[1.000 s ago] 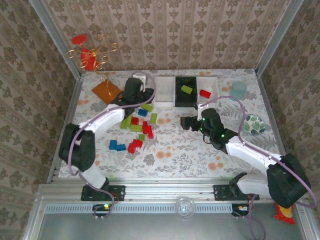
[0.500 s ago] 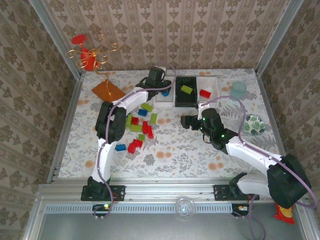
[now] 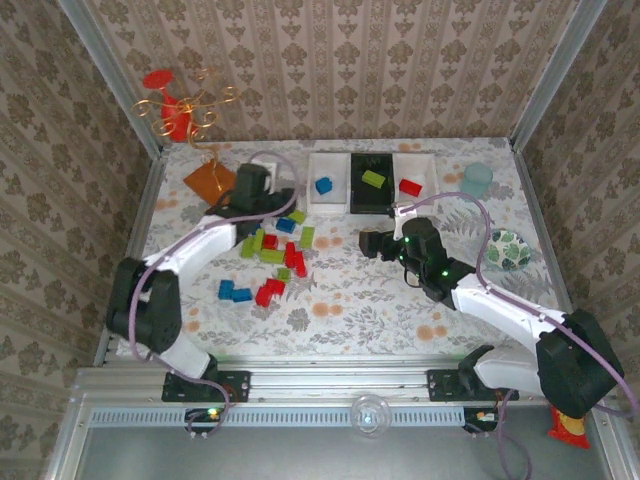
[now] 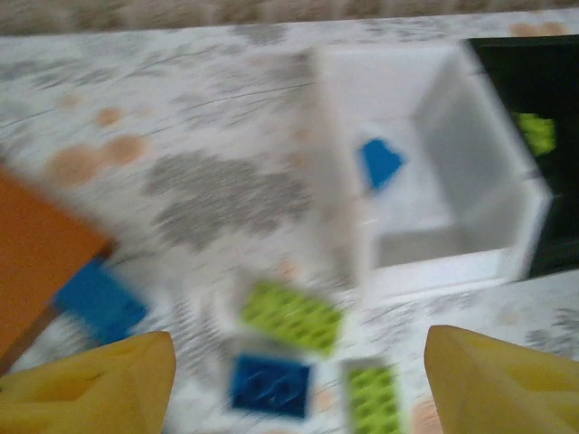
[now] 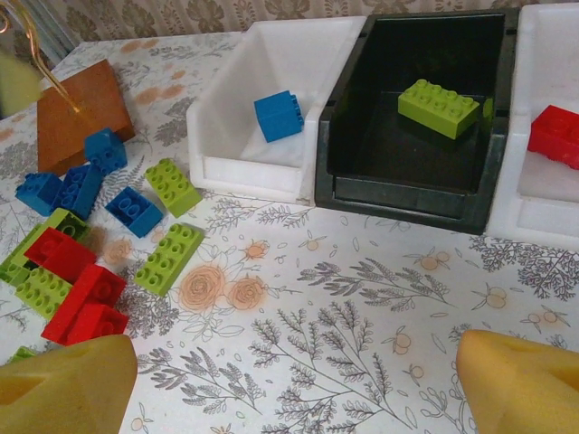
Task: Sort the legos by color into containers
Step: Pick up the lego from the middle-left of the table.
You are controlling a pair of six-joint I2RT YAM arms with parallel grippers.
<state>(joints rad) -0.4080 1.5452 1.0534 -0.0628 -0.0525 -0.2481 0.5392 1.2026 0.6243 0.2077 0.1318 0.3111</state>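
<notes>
Left wrist view: left claw (image 4: 291,372) apart, empty; centre over the small blue plastic brick (image 4: 269,384) beneath before closing.

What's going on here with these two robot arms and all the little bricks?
The arms are sorting bricks by colour into three bins. The left white bin holds a blue brick, the black bin a lime green brick, the right white bin a red brick. The left gripper is open and empty near the left white bin; the right gripper hovers open and empty in front of the bins. The other bricks lie loose on the table.
</notes>
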